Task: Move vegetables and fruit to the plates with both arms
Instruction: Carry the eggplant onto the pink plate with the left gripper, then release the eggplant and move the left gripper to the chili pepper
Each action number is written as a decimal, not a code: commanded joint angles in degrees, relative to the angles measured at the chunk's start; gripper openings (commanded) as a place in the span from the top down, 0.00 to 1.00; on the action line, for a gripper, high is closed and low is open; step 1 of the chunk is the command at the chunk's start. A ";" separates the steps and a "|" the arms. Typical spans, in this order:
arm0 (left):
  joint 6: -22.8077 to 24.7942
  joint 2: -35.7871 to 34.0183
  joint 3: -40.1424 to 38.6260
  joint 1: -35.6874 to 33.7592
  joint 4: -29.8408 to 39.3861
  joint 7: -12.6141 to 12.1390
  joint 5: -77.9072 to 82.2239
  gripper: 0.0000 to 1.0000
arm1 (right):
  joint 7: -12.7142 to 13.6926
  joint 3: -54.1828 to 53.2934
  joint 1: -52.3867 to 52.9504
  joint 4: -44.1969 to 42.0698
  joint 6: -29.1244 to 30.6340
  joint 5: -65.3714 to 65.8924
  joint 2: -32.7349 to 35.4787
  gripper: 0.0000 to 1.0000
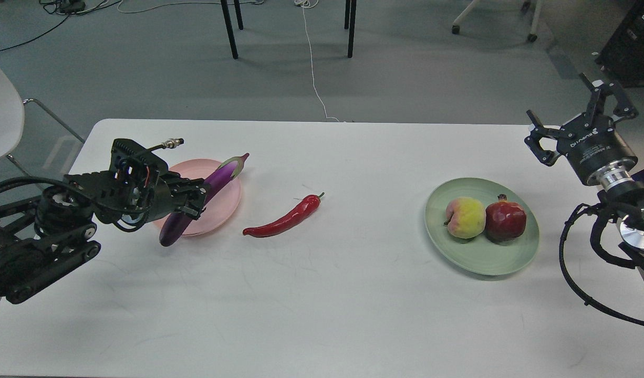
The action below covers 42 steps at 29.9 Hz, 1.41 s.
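My left gripper (193, 201) is shut on the purple eggplant (220, 175) and holds it slantwise over the pale pink plate (226, 202); the cap end points up and right, the blunt end hangs past the plate's front-left rim. The red chili pepper (284, 222) lies on the table to the right of the pink plate. The peach (465, 217) and the dark red pomegranate (505, 220) sit side by side on the pale green plate (479, 260). My right gripper (582, 114) is open and empty, raised beyond the table's right edge.
The white table (353, 315) spans the view. Its far edge runs along the top, with black chair legs (228, 29) and a white cable (314, 79) on the floor behind. A white chair (1, 113) stands at the far left.
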State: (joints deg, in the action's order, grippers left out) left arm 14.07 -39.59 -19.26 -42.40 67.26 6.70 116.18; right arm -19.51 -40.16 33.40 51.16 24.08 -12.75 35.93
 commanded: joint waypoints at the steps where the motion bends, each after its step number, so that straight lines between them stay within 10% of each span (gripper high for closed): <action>1: -0.09 0.22 0.01 0.39 -1.25 -0.10 -0.16 0.45 | 0.00 0.00 0.00 -0.01 0.00 0.00 0.28 0.02; 8: -3.94 0.57 -1.22 -0.14 -0.99 0.07 -4.18 0.04 | 0.00 0.00 0.00 -0.10 0.00 0.00 0.46 0.02; 21: -5.80 7.06 0.89 -10.16 7.45 -4.41 -13.88 0.05 | 0.00 -0.09 -0.79 -0.01 0.00 0.00 0.55 0.02; 42: -5.80 23.59 13.11 -9.11 -8.80 -4.50 2.83 0.18 | 0.00 -0.18 -0.71 -0.01 0.09 0.00 1.52 0.02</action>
State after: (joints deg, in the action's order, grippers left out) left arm 8.26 -16.63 -6.26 -52.07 60.19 2.10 118.99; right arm -19.51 -40.27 32.39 51.23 24.18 -12.74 37.51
